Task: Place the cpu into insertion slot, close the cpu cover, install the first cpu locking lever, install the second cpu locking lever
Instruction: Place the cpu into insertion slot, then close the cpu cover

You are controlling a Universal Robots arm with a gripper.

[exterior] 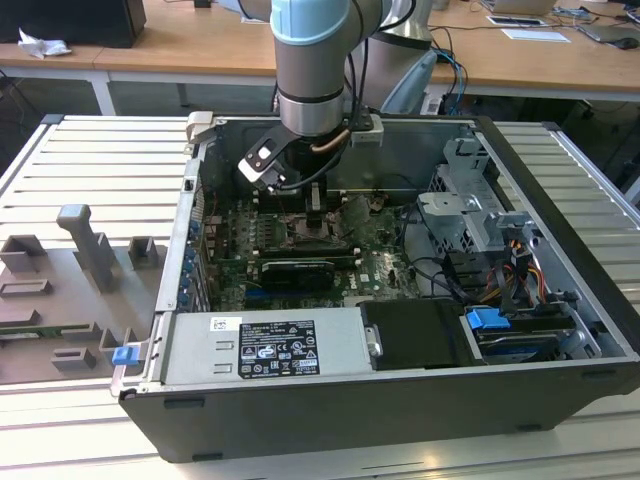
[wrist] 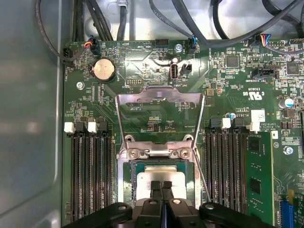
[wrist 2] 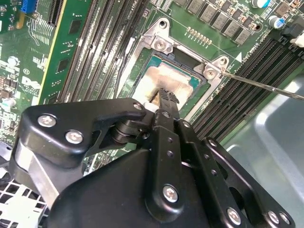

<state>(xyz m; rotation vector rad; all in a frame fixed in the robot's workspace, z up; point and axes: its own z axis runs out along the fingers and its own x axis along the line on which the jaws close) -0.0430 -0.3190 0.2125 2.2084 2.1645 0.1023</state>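
First wrist view: pale silvery-beige square cpu [wrist: 145, 185] is seated in dark metal-rimmed insertion slot [wrist: 124, 180].
Gripper [wrist: 161, 185]: closed tight, nothing held, tips poised over cpu.
Handling: judged light, stiff, fragile; best taken by edges.

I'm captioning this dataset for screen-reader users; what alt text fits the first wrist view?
The gripper, closed, is over the cpu, which lies in the insertion slot on a green circuit board. The cpu cover stands open beyond it, and long black memory slots flank the socket.
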